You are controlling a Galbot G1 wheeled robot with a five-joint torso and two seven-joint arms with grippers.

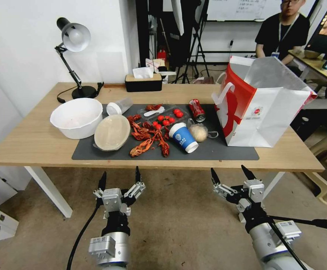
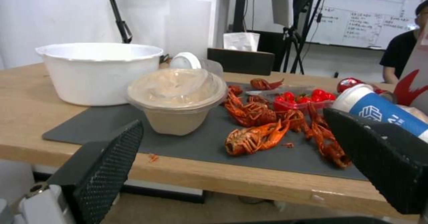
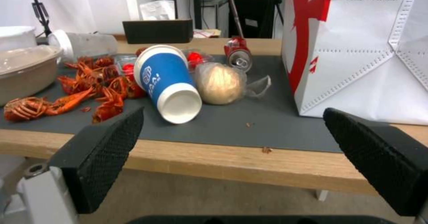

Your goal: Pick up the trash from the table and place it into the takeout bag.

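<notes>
Trash on mat: one blue cup (image 1: 183,137), one can (image 1: 197,110).

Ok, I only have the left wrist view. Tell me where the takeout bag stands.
Observer: The large white paper takeout bag with red side panels stands upright at the right end of the light-wood table, mouth open.
Operator: Now report the right gripper.
Observer: The right gripper is open, hanging short of the table's front edge.
Operator: Say what lies between cup and bag.
Observer: A round beige wad in clear wrap, right beside the tipped blue paper cup.
</notes>
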